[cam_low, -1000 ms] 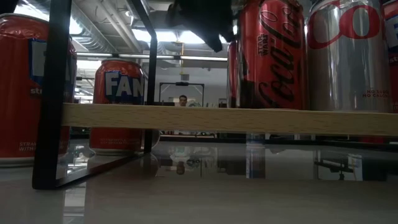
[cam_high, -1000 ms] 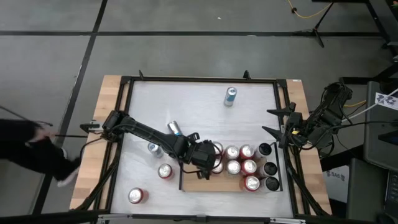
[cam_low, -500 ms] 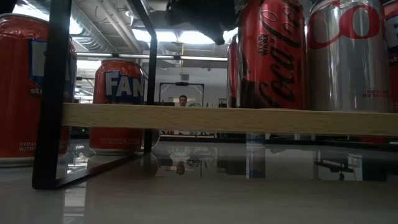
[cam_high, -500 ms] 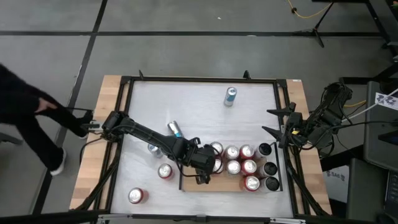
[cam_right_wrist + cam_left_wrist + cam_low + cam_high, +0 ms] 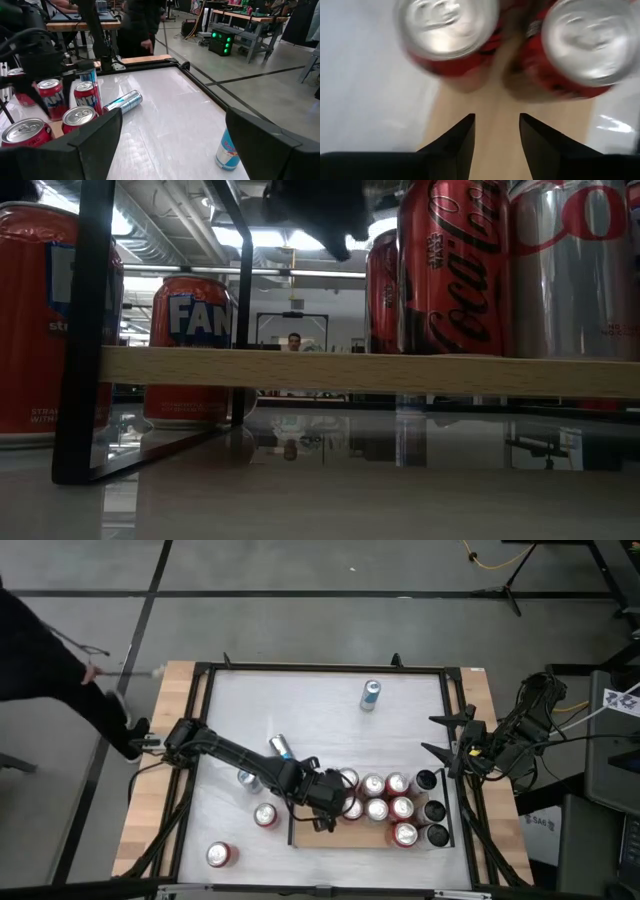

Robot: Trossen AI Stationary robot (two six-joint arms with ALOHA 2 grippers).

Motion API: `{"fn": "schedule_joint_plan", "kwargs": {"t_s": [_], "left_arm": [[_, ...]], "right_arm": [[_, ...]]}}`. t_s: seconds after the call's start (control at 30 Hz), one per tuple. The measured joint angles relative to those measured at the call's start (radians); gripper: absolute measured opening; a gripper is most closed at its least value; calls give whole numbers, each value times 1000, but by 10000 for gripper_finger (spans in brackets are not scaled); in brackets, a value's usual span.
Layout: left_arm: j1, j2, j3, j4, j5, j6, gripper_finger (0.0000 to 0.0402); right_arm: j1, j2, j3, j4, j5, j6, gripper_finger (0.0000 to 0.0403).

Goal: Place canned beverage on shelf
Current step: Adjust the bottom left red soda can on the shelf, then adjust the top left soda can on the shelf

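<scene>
The shelf [image 5: 330, 837], a light wooden board with black end rails, lies at the table's near right and carries several upright cans. My left gripper [image 5: 329, 811] hangs over the shelf's left end, slanting down. It is open and nothing is between its fingers [image 5: 496, 132]. Just ahead of them two red cans [image 5: 447, 30] [image 5: 585, 45] stand on their bases on the board. In the low view a red cola can [image 5: 455, 270] stands on the shelf's front, with the gripper's dark body [image 5: 310, 205] above and left of it. My right gripper [image 5: 437, 737] waits open at the right edge.
Loose cans stand on the table left of the shelf [image 5: 265, 815] [image 5: 218, 854] [image 5: 248, 778]. A slim can [image 5: 280, 747] lies on its side. A blue can [image 5: 370, 695] stands at the far edge. A person [image 5: 50, 650] moves beside the table's left side.
The red cola can at the shelf's front has shifted a little toward the table's right, as has the silver can beside it. My left gripper has hardly moved and its finger gap is unchanged. The person at the table's left has walked toward the far side.
</scene>
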Motion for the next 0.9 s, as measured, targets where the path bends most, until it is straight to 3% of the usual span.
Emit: {"fn": "schedule_joint_plan", "kwargs": {"t_s": [0.3,0.6,0.7,0.9], "left_arm": [[73,0,0,-66,-167,44,145],[166,0,0,-19,-124,129,145],[168,0,0,33,-65,157,145],[156,0,0,64,-60,157,145]], "right_arm": [[0,0,0,0,0,0,347],[0,0,0,0,0,0,347],[0,0,0,0,0,0,347],[0,0,0,0,0,0,347]]}}
